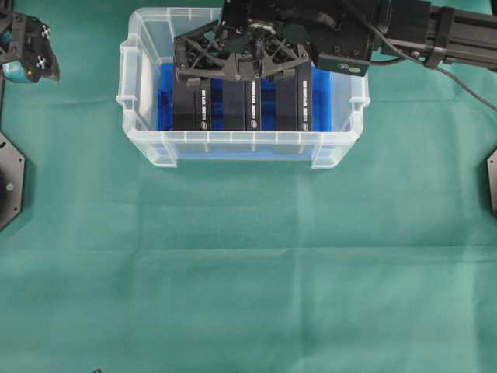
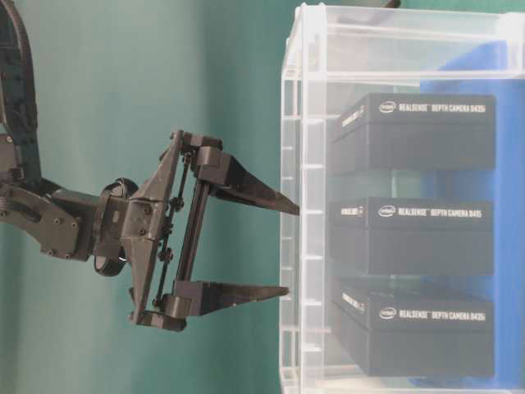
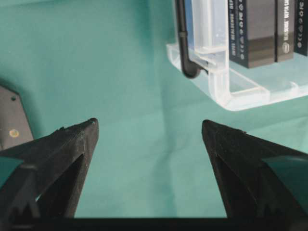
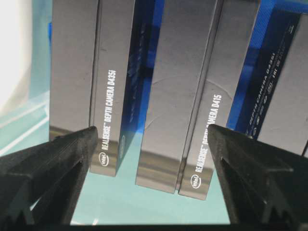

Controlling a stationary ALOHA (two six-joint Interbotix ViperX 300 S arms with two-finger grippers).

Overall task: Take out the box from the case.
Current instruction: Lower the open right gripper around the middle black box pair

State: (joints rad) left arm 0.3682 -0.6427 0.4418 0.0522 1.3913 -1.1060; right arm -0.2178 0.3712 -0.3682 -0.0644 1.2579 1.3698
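Boxes stand three abreast in the clear case (image 1: 147,140), which sits at twelve o'clock on the green cloth (image 1: 248,272), a blue lining under them. Right gripper (image 1: 247,71) hangs over the middle RealSense box (image 4: 166,96), jaws spread wide, gripping nothing. Left gripper (image 3: 150,129), at ten o'clock off the case, is likewise spread and empty.

Case (image 1: 144,148): clear, translucent plastic. Lining cloth (image 1: 322,97): saturated blue. Boxes (image 2: 414,131): three, dark grey to black, with white lettering and a small white oval logo. Table cover (image 1: 248,272): plain green. Grippers (image 2: 283,246): matt black.
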